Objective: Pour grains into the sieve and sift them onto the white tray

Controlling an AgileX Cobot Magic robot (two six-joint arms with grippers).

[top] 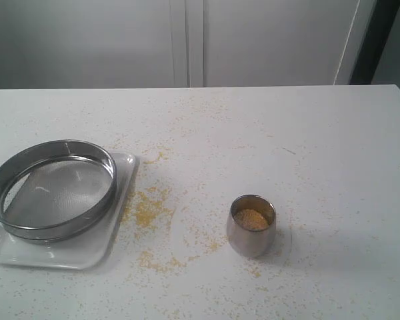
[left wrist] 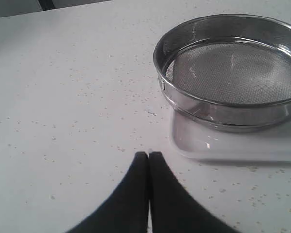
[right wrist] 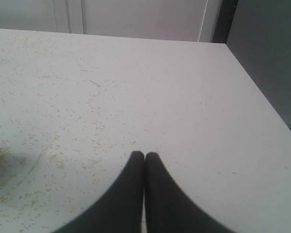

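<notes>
Steel sieve sits on the white tray at the left of the table. The grains fill a small steel cup standing well apart to its right, with yellow specks strewn between them. The left gripper hangs near the tray and the right gripper over the tabletop. Both have jaws pressed together, holding nothing.
</notes>
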